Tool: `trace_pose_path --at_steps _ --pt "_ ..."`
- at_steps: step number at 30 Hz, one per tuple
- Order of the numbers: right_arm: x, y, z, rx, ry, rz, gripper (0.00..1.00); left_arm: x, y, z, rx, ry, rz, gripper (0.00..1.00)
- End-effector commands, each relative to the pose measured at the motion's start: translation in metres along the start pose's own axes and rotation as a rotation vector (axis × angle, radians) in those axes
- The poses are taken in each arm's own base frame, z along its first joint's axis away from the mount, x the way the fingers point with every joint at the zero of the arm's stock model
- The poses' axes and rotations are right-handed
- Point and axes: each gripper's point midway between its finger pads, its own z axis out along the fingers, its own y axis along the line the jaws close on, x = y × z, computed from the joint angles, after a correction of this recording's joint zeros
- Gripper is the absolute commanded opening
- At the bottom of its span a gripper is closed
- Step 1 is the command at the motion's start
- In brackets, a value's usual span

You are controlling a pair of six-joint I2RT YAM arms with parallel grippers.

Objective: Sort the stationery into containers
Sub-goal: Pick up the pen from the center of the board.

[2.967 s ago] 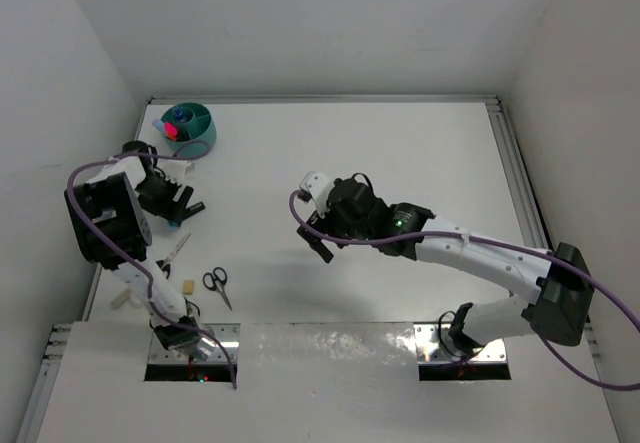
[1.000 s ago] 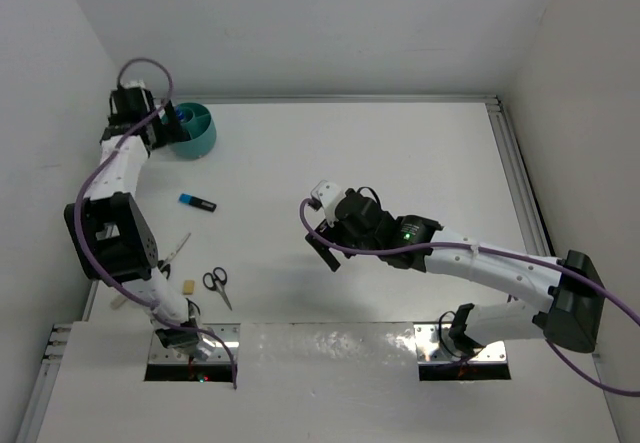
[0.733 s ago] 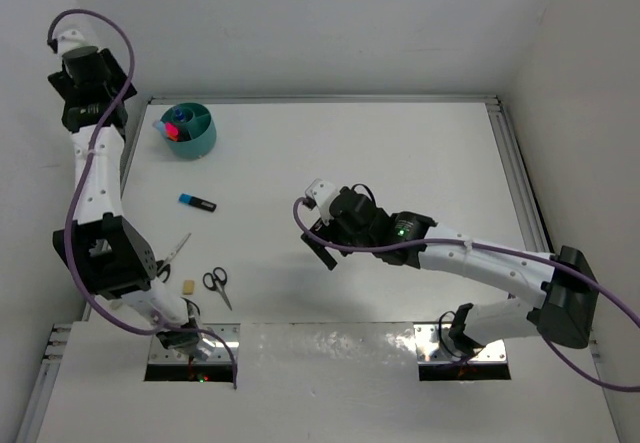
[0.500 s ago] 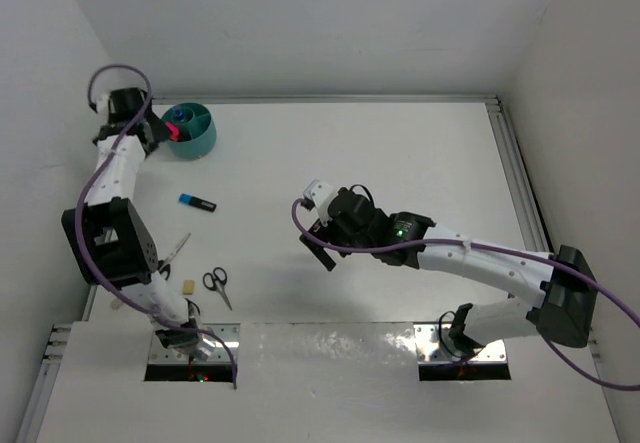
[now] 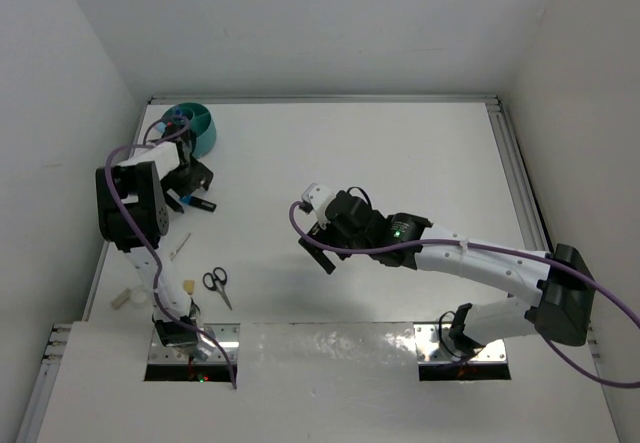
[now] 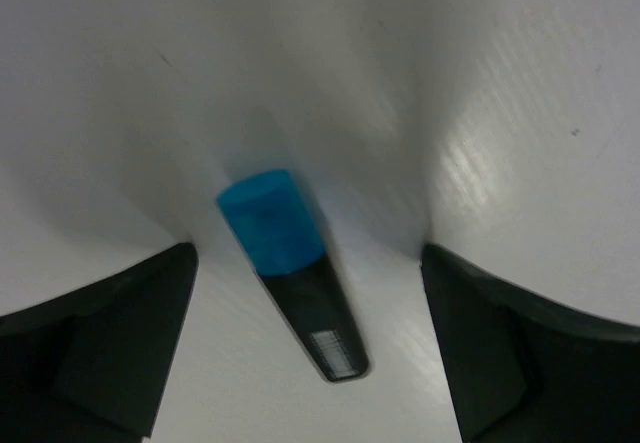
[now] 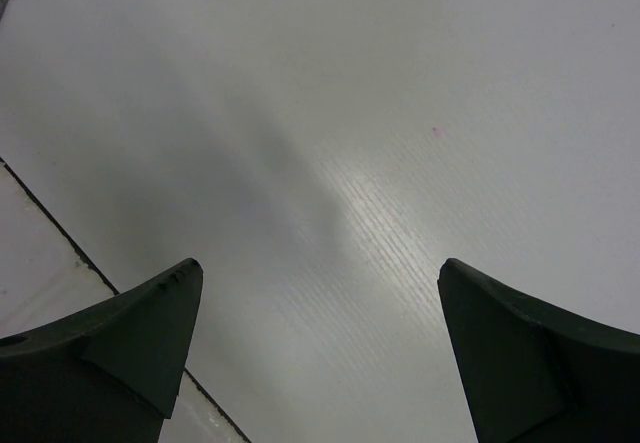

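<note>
Black left claw (image 6: 307, 253): spread wide, one finger on each side of the marker, pinching nothing. The wrist view is too blurred to say whether the tips touch the tabletop (image 6: 520, 113).
Blue-and-black marker (image 6: 290, 283): lies flat on the tabletop inside the gap, slanted across it, blue cap pointing away from the wrist.
Closing risk: because the marker sits askew, your fingers may meet it unevenly and spin or squirt it out. Square the wrist first.
Height risk: close too high and the pads skim the rounded barrel; too low and the tips scrape.
Teal cup (image 5: 205, 123): near, just beyond the left claw. A hurried lift could clip its rim.
Scissors (image 5: 217, 284): well apart, nearer the bases.
Right claw (image 7: 320, 263): spread, empty, over bare tabletop.
</note>
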Motion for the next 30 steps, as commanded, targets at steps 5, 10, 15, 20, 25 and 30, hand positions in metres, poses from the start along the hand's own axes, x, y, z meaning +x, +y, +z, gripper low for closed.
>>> trace_pose_path --at_steps 5,10,15,20,25,30 --pt "-0.004 0.0 -0.005 0.012 -0.034 0.034 0.99 0.022 0.006 0.019 -0.066 0.048 -0.042 0.92" --pt "-0.004 0.001 -0.004 0.013 -0.025 0.027 0.99 0.033 0.007 0.026 -0.08 0.08 -0.026 0.62" --pt "-0.009 -0.003 -0.005 0.028 -0.032 0.022 0.99 0.037 0.016 0.02 -0.069 0.097 -0.036 0.49" --pt "-0.01 -0.003 -0.006 0.03 -0.036 0.021 0.99 0.031 0.015 0.017 -0.051 0.087 -0.027 0.29" --pt "-0.009 -0.005 -0.008 0.035 -0.038 0.021 0.99 0.017 0.004 0.006 0.02 0.041 0.047 0.11" --pt "-0.007 -0.006 -0.01 0.04 -0.059 0.026 0.99 0.0 -0.005 -0.013 0.092 -0.005 0.105 0.0"
